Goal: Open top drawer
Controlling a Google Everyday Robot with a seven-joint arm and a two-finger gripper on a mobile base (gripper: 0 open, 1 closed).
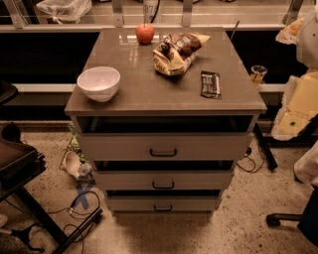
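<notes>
The top drawer [164,147] sits directly under the desk [149,96] top with a dark gap above its front, a white bowl [99,83], apple [145,33] and snack bag [176,52] lie above, and the end effector [285,124] hangs just right of the desk, its opening impossible to tell.

Floor [238,228]: pale speckled terrazzo, under dim warm light. Cabinet [149,89] stands at centre, grey top, with glare on it toward 12 o'clock. Glass strip [218,10] with metal posts [117,12] runs across at 12 o'clock, a dark band below it. Pale ledge [39,88] at 9 o'clock. Plastic bag [64,9] behind the glass at 11 o'clock. Black stand [49,218] at 8 o'clock, with cables [74,211] and a blue tape cross [85,196] on the floor beside it. Chair caster [273,219] at 4 o'clock. Cup [258,74] at 2 o'clock.
</notes>
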